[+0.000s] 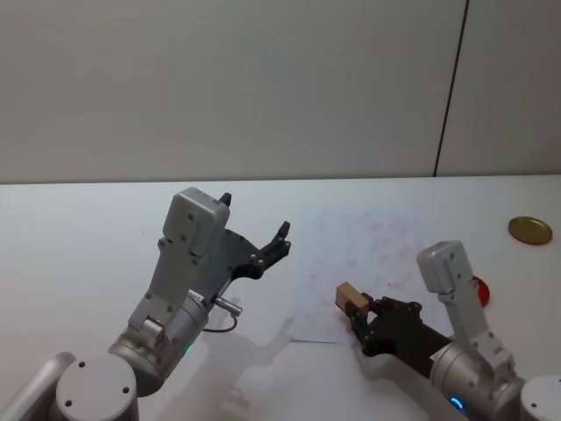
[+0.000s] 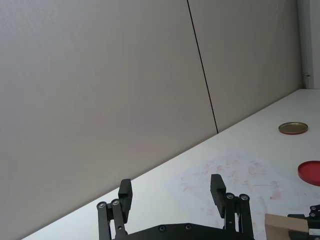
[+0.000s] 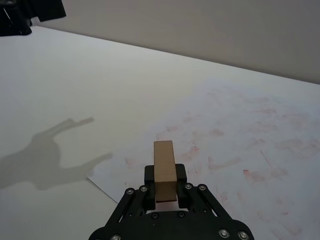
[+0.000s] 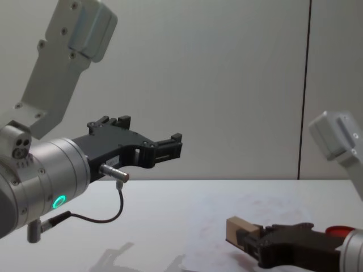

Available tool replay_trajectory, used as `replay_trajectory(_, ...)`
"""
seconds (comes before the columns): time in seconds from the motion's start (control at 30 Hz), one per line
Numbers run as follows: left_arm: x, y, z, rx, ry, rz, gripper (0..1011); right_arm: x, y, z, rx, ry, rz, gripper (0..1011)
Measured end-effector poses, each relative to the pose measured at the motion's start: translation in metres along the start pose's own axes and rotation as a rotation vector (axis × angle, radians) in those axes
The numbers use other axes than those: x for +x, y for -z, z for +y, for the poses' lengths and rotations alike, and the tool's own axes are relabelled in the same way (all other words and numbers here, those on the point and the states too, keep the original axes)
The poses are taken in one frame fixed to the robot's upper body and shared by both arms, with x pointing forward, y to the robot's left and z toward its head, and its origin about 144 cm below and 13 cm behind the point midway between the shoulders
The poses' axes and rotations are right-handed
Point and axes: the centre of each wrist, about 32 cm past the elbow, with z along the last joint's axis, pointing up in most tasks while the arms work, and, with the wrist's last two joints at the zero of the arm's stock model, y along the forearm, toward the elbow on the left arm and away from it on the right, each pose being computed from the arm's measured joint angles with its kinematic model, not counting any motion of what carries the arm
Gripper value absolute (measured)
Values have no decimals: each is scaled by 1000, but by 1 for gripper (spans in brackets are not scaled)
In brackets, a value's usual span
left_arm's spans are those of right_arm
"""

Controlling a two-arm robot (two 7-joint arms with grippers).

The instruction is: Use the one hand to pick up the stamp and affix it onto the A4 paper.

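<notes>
Head view: right tool [image 1: 357, 307] grips stamp [image 1: 347, 296] over A4 paper [image 1: 372, 241].

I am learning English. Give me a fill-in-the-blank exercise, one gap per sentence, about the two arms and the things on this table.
1. The right end effector is shut on the ____.
2. The fingers of the left end effector are ____.
3. To the right of the A4 paper lies a round ink pad, which is ____ in colour.

Missing words: stamp; open; red.
</notes>
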Motion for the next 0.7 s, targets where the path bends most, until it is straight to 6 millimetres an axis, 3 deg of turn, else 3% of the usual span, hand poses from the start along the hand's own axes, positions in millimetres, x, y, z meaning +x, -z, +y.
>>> replay_trajectory(0.7, 0, 0, 0, 0, 0, 0, 993, 4, 1, 6, -72, -7, -13, 218)
